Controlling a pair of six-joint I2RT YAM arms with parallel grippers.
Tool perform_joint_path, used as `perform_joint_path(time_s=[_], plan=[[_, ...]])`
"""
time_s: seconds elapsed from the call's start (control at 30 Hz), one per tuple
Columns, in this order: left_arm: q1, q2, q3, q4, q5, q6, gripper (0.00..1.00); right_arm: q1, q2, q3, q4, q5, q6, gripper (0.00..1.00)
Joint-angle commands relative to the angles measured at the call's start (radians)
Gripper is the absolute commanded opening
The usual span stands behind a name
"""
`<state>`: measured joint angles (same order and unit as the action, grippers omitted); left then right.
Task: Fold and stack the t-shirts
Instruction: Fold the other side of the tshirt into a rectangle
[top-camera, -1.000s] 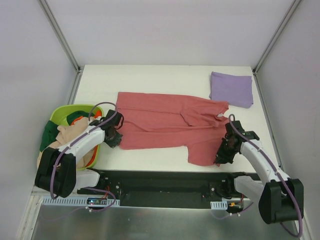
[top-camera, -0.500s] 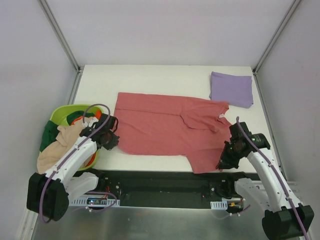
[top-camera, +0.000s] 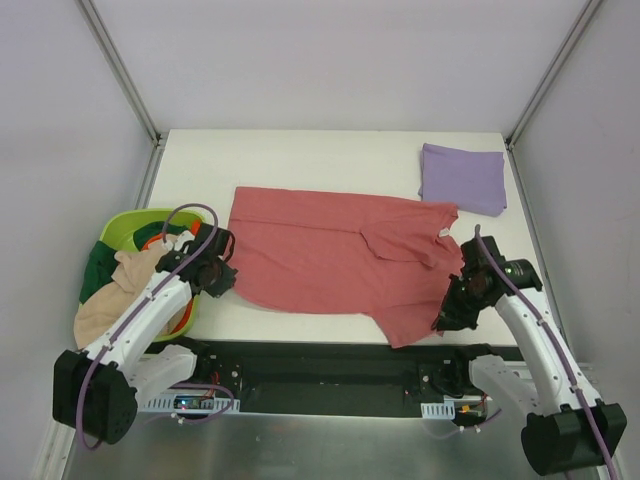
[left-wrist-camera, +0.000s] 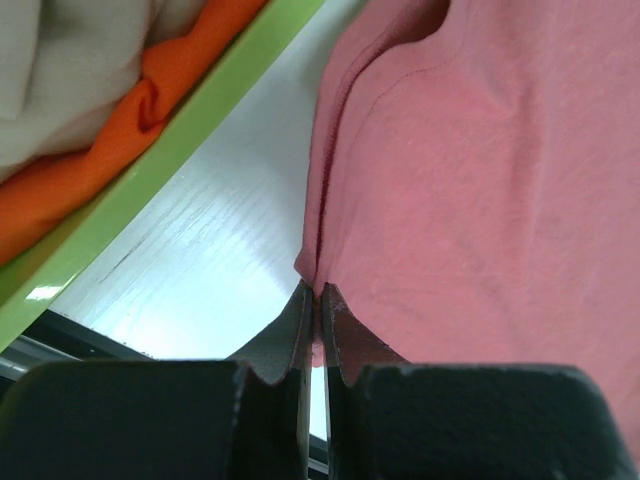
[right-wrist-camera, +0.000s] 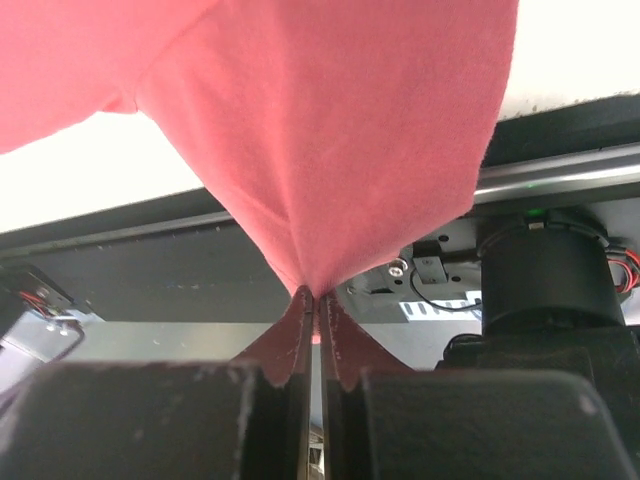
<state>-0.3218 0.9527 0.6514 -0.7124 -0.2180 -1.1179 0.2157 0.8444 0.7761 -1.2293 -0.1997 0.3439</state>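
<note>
A red t-shirt (top-camera: 335, 255) lies spread across the middle of the white table (top-camera: 300, 160), partly folded near its right side. My left gripper (top-camera: 228, 283) is shut on the shirt's near left edge, seen in the left wrist view (left-wrist-camera: 318, 292). My right gripper (top-camera: 440, 322) is shut on the shirt's near right corner at the table's front edge, seen in the right wrist view (right-wrist-camera: 312, 292), where the cloth (right-wrist-camera: 330, 130) rises taut from the jaws. A folded purple t-shirt (top-camera: 462, 178) lies at the back right.
A green basket (top-camera: 128, 222) with several crumpled shirts, orange (left-wrist-camera: 90, 160), beige and green, stands at the left, close to my left gripper. The black base rail (top-camera: 330, 365) runs along the near edge. Grey walls enclose the table.
Both grippers have lifted the red shirt's near edge. The left gripper moved up, and so did the right gripper.
</note>
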Motion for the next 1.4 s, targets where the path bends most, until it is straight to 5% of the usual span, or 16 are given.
perform_joint_path(time_s=[0.0,0.93,1.37], plan=[[-0.008,0.078,0.096,-0.012,-0.06,0.009,0.0,-0.085,0.067,0.083,0.066,-0.009,-0.063,0.01],[0.133,0.534,0.456,0.103,-0.089,0.138,0.0,-0.211,0.617,0.449,0.517,-0.004,-0.115,0.01],[0.151,0.704,0.571,0.103,-0.075,0.194,0.0,-0.211,0.866,0.696,0.422,0.029,-0.197,0.06]])
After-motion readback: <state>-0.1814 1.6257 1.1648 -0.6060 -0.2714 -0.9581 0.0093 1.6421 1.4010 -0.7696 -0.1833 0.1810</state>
